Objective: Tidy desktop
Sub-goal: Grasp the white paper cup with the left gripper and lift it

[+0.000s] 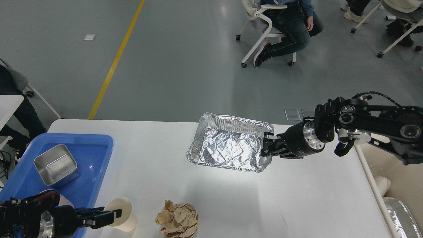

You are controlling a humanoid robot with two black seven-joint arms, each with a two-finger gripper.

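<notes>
No text, label, brand, number or sign can be read anywhere in the head view: none on the foil tray (228, 147), the paper cup (124, 215), the blue tray (99, 165) or the steel container (56, 165).
</notes>
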